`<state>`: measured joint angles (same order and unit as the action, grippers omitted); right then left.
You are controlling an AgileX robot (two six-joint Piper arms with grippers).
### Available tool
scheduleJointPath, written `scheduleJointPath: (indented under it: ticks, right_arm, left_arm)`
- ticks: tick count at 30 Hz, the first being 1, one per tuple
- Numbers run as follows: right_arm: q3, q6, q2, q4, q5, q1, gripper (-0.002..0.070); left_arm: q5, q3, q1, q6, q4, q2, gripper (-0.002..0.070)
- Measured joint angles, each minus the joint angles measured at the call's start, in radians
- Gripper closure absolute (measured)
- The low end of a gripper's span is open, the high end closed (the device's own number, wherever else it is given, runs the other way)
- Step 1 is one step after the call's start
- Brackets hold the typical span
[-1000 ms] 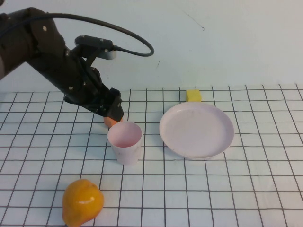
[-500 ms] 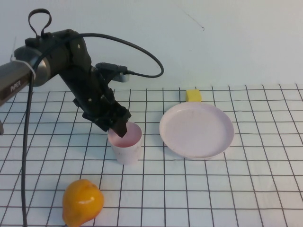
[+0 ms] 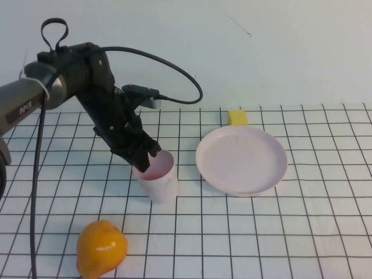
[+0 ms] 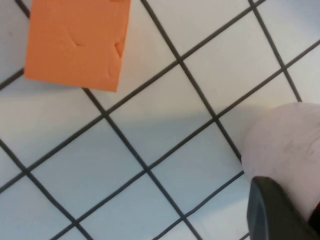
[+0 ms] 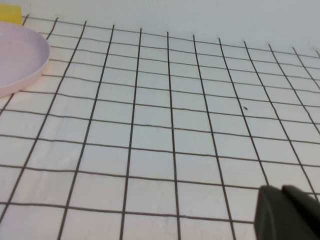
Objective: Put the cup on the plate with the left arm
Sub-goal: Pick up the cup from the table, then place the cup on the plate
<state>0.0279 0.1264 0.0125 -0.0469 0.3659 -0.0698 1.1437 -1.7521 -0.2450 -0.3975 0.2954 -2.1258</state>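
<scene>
The pale pink cup point(image 3: 158, 185) stands left of centre on the gridded table, tilted a little to the left. My left gripper point(image 3: 145, 160) is at the cup's left rim, with one finger inside and one outside, shut on the wall. In the left wrist view a black finger point(image 4: 270, 210) presses on the cup's outer wall point(image 4: 285, 150). The round pink plate point(image 3: 241, 160) lies to the cup's right, apart from it. My right gripper point(image 5: 285, 205) is shut and empty low over the table, right of the plate's rim point(image 5: 20, 55), and does not show in the high view.
An orange-yellow fruit point(image 3: 100, 248) lies near the front left. A yellow block point(image 3: 237, 117) sits just behind the plate. An orange block point(image 4: 75, 42) lies behind the cup, under the left arm. A black cable loops above the left arm.
My left gripper came down onto the cup's left rim, with a finger inside it. The cup has since tipped to the left and shifted slightly to the right.
</scene>
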Motion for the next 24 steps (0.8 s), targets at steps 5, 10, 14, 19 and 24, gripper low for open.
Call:
scheduleJointPath:
  ticks: [5, 10, 14, 19, 24]
  right_arm:
    - [0.000, 0.000, 0.000, 0.000, 0.000, 0.000, 0.0678]
    - [0.000, 0.000, 0.000, 0.000, 0.000, 0.000, 0.0678]
    - [0.000, 0.000, 0.000, 0.000, 0.000, 0.000, 0.0678]
    - [0.000, 0.000, 0.000, 0.000, 0.000, 0.000, 0.0678]
    - [0.000, 0.000, 0.000, 0.000, 0.000, 0.000, 0.0678]
  left_arm:
    - [0.055, -0.064, -0.010, -0.001, 0.062, 0.000, 0.0665]
    - [0.062, -0.196, -0.059, 0.022, 0.075, 0.000, 0.0666]
    - [-0.033, -0.276, -0.127, 0.047, 0.078, -0.005, 0.0666]
    - [-0.102, -0.352, -0.220, 0.061, 0.024, -0.074, 0.0666]
    - [-0.102, -0.417, -0.266, 0.073, -0.011, -0.185, 0.0666]
